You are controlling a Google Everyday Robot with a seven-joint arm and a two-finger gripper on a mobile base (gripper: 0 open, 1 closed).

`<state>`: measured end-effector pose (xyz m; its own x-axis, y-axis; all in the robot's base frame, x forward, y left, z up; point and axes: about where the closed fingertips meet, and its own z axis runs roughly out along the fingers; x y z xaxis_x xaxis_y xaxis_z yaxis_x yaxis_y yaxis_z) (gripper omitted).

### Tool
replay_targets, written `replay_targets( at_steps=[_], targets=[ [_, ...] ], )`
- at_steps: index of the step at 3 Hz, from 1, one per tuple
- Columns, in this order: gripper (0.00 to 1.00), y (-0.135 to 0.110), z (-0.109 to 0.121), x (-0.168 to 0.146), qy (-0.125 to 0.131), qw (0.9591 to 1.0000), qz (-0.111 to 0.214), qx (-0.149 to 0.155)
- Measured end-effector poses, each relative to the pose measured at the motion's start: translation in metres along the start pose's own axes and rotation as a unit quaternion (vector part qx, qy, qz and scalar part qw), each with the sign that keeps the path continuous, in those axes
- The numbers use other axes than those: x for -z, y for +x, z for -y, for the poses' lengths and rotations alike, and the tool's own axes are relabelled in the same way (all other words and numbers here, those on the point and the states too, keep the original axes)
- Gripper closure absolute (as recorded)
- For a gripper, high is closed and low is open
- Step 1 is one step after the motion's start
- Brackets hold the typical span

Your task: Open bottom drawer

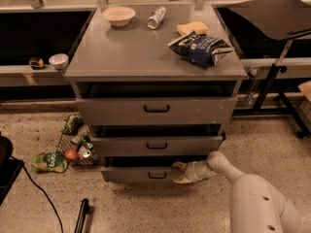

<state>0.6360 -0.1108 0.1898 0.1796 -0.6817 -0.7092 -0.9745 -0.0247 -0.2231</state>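
Observation:
The bottom drawer [136, 174] is the lowest, narrowest grey front of the cabinet, with a small black loop handle [156, 175] at its centre. It stands pulled out a little, with a dark gap above its front. My gripper [178, 173] reaches in from the right on a white arm. Its pale fingers [181, 180] sit just right of the handle, one above and one below the drawer front's level. The fingers are spread apart and hold nothing that shows.
The middle drawer [156, 145] and top drawer [156, 109] stand slightly open. On the cabinet top are a bowl [119, 15], a can [156, 17], a sponge [191, 28] and a chip bag [200, 47]. Floor litter [72, 148] lies left; a black stand [272, 76] stands right.

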Motion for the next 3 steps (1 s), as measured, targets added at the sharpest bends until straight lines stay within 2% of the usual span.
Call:
replay_targets(
  at_steps=[1,2,3],
  targets=[
    [0.88,-0.003,-0.002,0.003,0.0,1.0,0.001,0.006],
    [1.0,-0.017,-0.013,0.002,-0.013,0.9997,0.009,0.02],
    [1.0,-0.028,-0.012,0.005,-0.02,0.9989,0.015,0.039]
  ],
)
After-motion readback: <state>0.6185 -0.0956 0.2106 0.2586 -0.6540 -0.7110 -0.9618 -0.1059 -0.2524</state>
